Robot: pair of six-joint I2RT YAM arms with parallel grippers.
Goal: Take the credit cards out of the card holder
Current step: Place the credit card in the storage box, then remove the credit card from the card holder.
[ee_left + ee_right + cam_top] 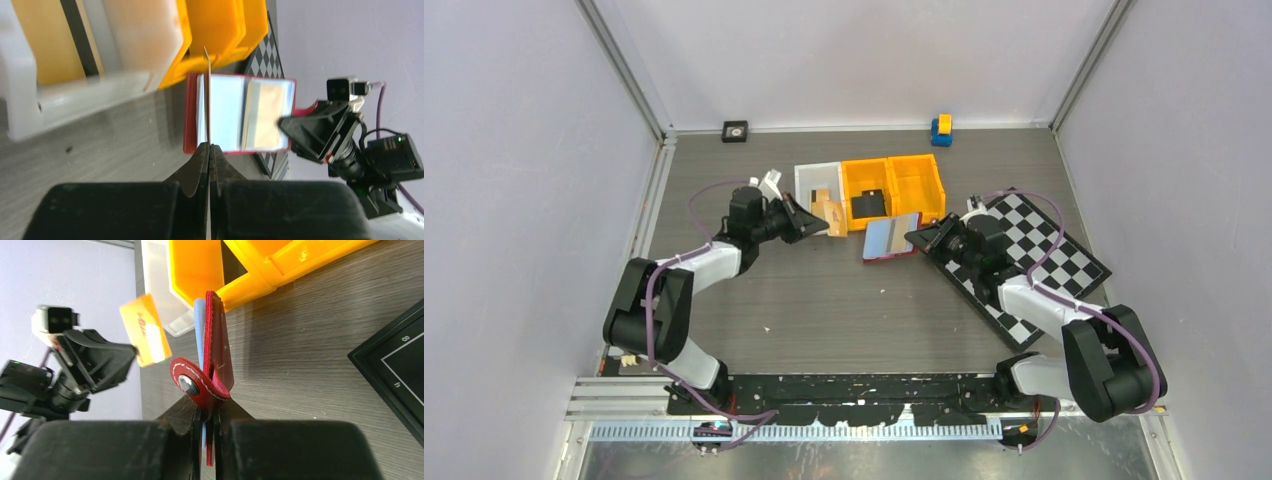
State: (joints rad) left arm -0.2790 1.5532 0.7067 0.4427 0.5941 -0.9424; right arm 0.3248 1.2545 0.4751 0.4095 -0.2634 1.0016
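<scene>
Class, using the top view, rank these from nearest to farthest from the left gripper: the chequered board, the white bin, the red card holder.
1. White bin, just beyond the left gripper, which pinches a credit card.
2. Card holder, at mid-table, to its right.
3. Chequered board, far right, under the right arm.

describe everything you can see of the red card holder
The card holder is a small red leather-looking folding wallet, spread open and tilted up beside the orange bins. Pale blue clear sleeves line the inside; one tan card sits in them. Its stitched snap tab has a metal stud. The right tool pinches its edge.
</scene>
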